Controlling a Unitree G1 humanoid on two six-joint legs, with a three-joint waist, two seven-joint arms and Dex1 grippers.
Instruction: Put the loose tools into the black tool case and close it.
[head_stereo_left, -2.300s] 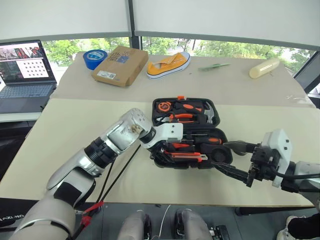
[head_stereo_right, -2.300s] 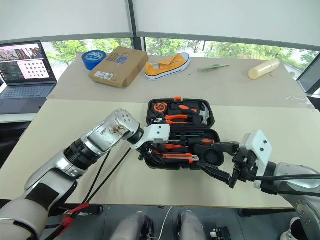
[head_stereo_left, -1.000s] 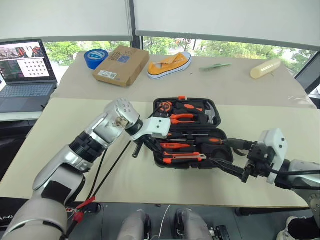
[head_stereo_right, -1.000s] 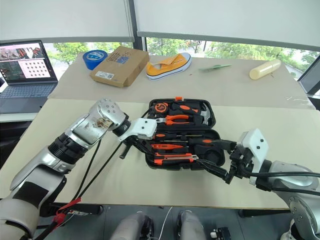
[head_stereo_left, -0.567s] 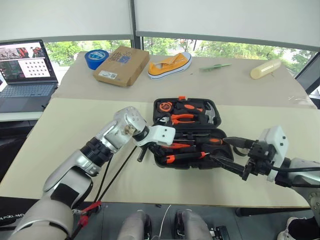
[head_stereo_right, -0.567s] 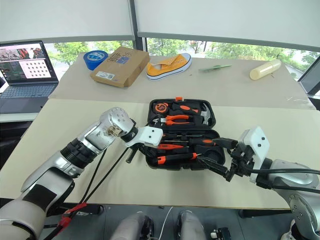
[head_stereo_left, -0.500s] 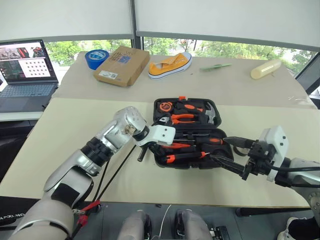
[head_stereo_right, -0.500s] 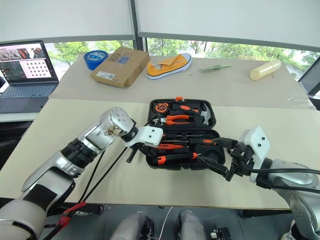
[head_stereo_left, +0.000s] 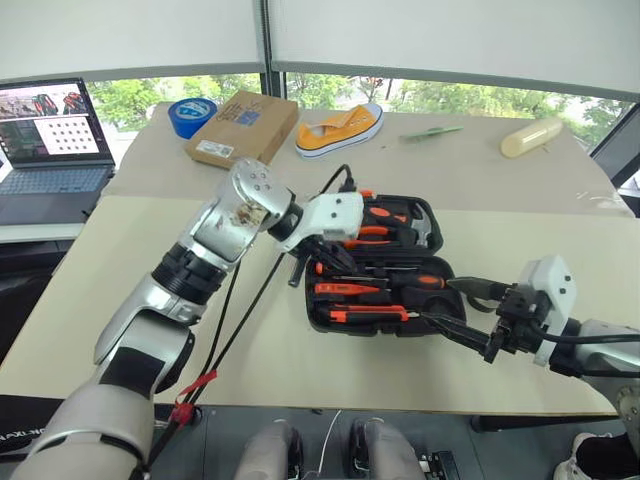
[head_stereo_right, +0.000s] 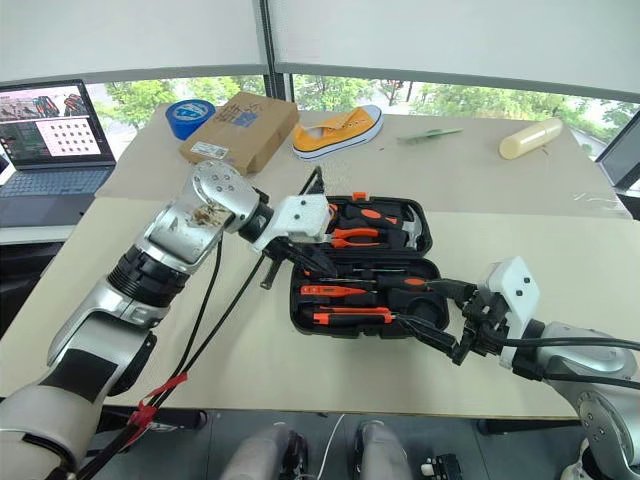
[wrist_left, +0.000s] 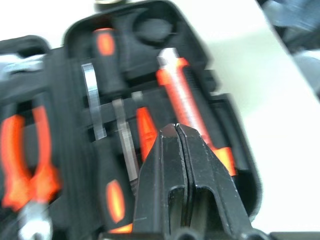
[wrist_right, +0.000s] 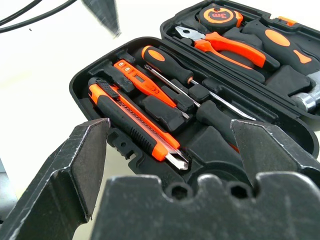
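Note:
The black tool case (head_stereo_left: 350, 328) lies open on the table, lid half on the far side. In the near half rest the utility knife (wrist_right: 135, 125), the tester pen (wrist_right: 137, 80) and two screwdrivers (wrist_right: 170, 62), each in a recess. The pliers (head_stereo_left: 365, 237) and a hammer sit in the lid half. My left gripper (head_stereo_left: 333, 262) hangs shut and empty just above the case's left part, pointing down; its fingers (wrist_left: 176, 150) are pressed together. Holding nothing, my right gripper (head_stereo_left: 455, 310) stands open at the case's near right corner.
At the back lie a blue tape roll (head_stereo_left: 190, 115), a cardboard box (head_stereo_left: 240, 130), a yellow shoe (head_stereo_left: 338, 130) and a cream cylinder (head_stereo_left: 530, 135). A laptop (head_stereo_left: 45, 140) stands at far left. Black cables (head_stereo_left: 250, 300) dangle from my left arm beside the case.
My left gripper has risen from the case's left edge. The knife, tilted earlier, now lies flat. The right gripper has kept still.

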